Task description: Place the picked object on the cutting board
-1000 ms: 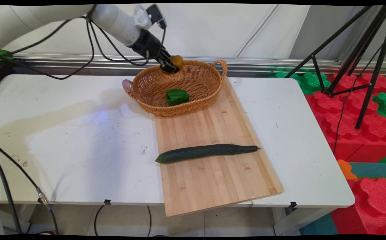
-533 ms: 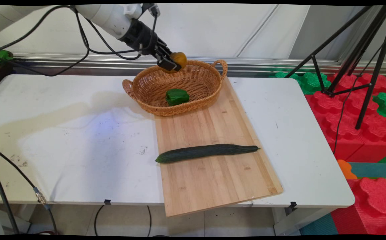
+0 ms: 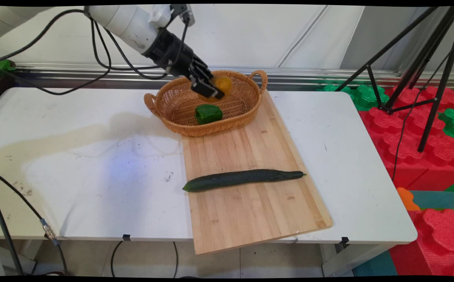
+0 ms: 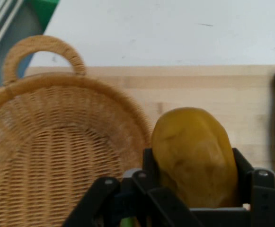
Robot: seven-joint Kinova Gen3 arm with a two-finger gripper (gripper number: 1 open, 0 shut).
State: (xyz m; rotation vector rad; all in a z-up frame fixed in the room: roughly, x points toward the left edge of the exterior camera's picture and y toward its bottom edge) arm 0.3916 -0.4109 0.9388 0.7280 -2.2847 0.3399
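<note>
The white arm reaches in from the top left and slants down to the right, with black cables hanging from it. At its end, the black gripper [image 3: 213, 89] is up in the air over the woven basket [image 3: 164, 102]. Its two fingers [image 4: 150, 166] are squeezed tight on one yellow pepper [image 3: 222, 83], one finger on each side of it. The hand view shows the yellow pepper [image 4: 193, 156] sticking out past the fingertips, with the basket [image 4: 57, 146] to one side of it and the wooden board [image 4: 194, 90] behind it. The yellow pepper does not touch the basket; it hangs above the inside, near the far right part. Inside the basket lies one green pepper [image 3: 208, 113], just below and a little left of the gripper. There is one basket, with two small handles, and it sits on the far end of the one wooden board [image 3: 246, 203]. The board lies on the white table [image 3: 74, 168], and its near end sticks out past the table's edge. One long dark green cucumber [image 3: 242, 179] lies across the board, well apart from the basket. Off to the right, beside the table, stand black tripod legs [image 3: 426, 66] over big red and green foam blocks [image 3: 426, 152].
</note>
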